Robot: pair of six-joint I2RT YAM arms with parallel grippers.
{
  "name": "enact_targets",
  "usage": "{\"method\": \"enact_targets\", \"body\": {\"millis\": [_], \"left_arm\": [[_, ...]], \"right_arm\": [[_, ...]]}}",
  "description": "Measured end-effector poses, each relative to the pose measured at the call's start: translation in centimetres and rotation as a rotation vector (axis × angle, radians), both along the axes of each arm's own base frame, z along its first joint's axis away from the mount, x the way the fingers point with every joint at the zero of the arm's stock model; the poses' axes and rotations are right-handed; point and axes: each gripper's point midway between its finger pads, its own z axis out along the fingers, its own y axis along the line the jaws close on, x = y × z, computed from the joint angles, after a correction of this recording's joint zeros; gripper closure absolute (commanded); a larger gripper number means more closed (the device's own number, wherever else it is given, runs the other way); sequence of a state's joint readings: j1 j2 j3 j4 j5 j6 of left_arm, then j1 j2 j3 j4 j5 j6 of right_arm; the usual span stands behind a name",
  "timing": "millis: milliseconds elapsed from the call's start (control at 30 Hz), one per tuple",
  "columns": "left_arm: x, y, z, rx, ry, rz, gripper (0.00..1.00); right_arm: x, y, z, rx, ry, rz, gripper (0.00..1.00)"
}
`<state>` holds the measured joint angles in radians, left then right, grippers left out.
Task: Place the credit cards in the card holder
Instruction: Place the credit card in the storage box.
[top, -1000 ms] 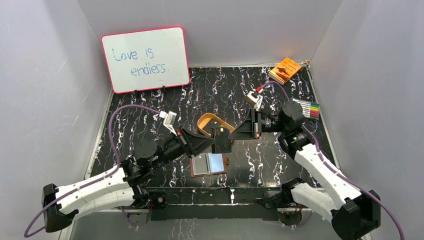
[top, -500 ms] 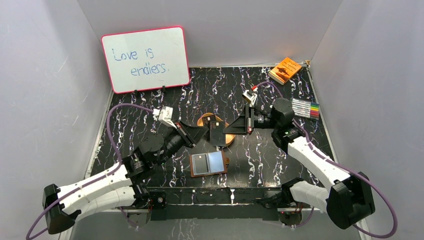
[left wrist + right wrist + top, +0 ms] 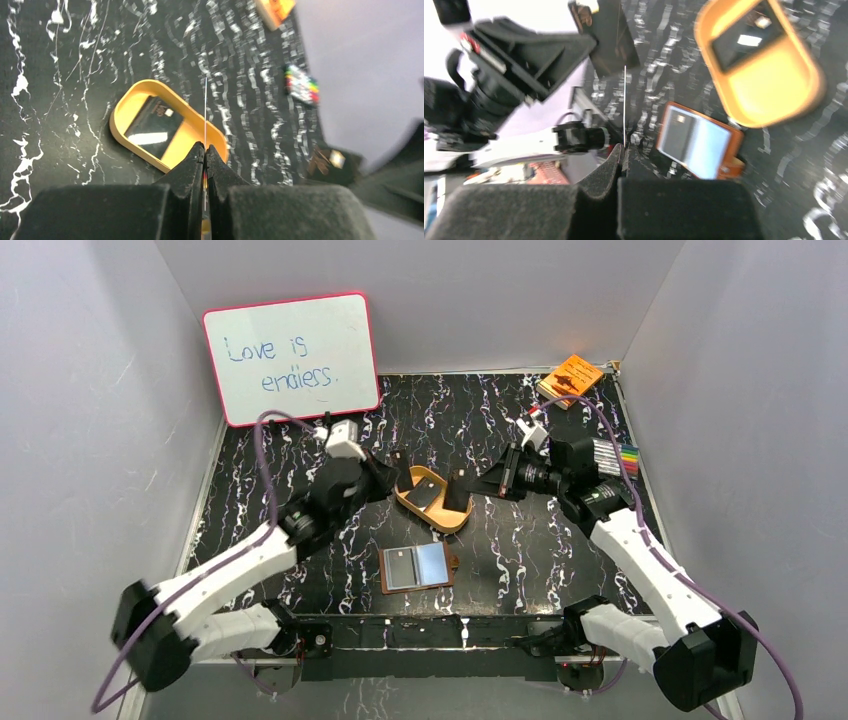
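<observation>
The card holder (image 3: 450,562) lies open near the front edge, with a dark card (image 3: 401,566) and an empty pale blue sleeve in it. My left gripper (image 3: 393,468) is shut on a black credit card (image 3: 611,40), which shows edge-on (image 3: 205,110) in the left wrist view. My right gripper (image 3: 478,487) is shut on another black card (image 3: 458,493), a thin edge (image 3: 624,100) in its own view. Both hover by the tan tray (image 3: 445,519), left and right of it. A further black card (image 3: 424,492) lies in the tray.
A whiteboard (image 3: 290,358) leans at the back left. An orange booklet (image 3: 571,378) sits in the back right corner, and a pack of coloured markers (image 3: 618,455) lies by the right wall. White walls close in three sides.
The two grippers, close together over the front of the tray a second ago, have drawn apart. The left arm swung back and left; the right pulled back to the right.
</observation>
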<state>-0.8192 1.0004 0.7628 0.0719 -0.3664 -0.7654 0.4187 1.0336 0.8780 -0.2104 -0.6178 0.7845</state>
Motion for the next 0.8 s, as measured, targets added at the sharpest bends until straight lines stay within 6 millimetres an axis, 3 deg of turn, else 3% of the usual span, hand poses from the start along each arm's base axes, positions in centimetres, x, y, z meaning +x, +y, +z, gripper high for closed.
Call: {"method": "enact_targets", "body": {"millis": [100, 200, 267, 500, 667, 800], "left_arm": [[3.2, -0.7, -4.5, 0.058, 0.138, -0.003, 1.0], [4.6, -0.7, -9.3, 0.097, 0.266, -0.01, 1.0], [5.0, -1.1, -11.2, 0.107, 0.333, -0.031, 1.0], [7.7, -5.0, -11.5, 0.052, 0.403, -0.137, 1.0], [7.3, -5.7, -14.5, 0.037, 0.5, -0.161, 0.99], [6.8, -5.5, -16.2, 0.044, 0.561, -0.157, 0.84]], "right_arm": [[-0.3, -1.6, -2.2, -0.109, 0.033, -0.061, 1.0], [-1.2, -2.7, -3.5, -0.167, 0.051, -0.085, 1.0], [-1.8, -3.3, -3.9, -0.187, 0.051, -0.091, 1.0], [-2.5, -3.9, -5.0, -0.221, 0.051, -0.092, 1.0], [-2.6, -4.0, -5.2, -0.228, 0.057, -0.089, 1.0], [-2.6, -4.1, -5.3, -0.23, 0.053, -0.088, 1.0]]}}
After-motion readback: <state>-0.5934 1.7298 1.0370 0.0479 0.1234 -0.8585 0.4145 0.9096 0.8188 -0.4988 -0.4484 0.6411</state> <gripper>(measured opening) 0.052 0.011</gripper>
